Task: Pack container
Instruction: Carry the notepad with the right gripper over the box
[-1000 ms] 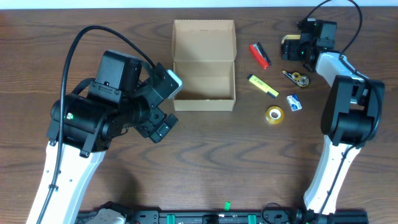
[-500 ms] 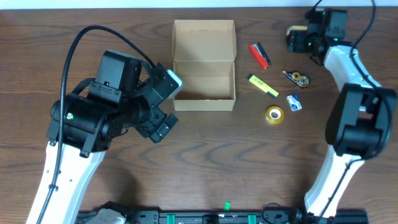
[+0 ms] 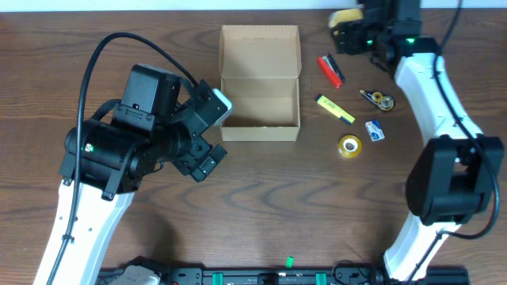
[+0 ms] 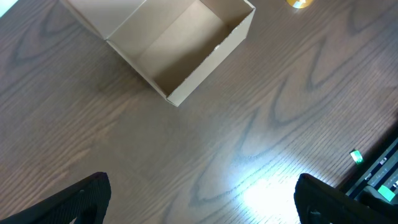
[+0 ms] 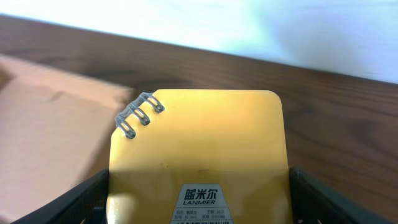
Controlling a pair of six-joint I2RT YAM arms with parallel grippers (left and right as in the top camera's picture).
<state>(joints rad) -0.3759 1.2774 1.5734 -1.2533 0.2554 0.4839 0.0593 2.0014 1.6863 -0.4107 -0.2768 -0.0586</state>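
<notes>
Nearest, left gripper (image 4: 199, 202) over bare wood of the table (image 4: 261, 143), fingers (image 4: 81, 199) spread wide, gripping nothing. Just beyond and to its right, the container (image 3: 260, 131) mid-table, upright, lid flap (image 3: 260, 49) folded open on the far side. Right of the container, near to far: yellow tape roll (image 3: 348, 146), small blue-and-white item (image 3: 374, 131), yellow highlighter (image 3: 336, 109), tape dispenser (image 3: 377, 98), red stapler (image 3: 330, 70), all lying apart on the wood. Farthest, right gripper (image 5: 199, 202) by the far table edge, right of the lid flap, fingers clamped on the sides of a yellow spiral notepad (image 5: 199, 143)
</notes>
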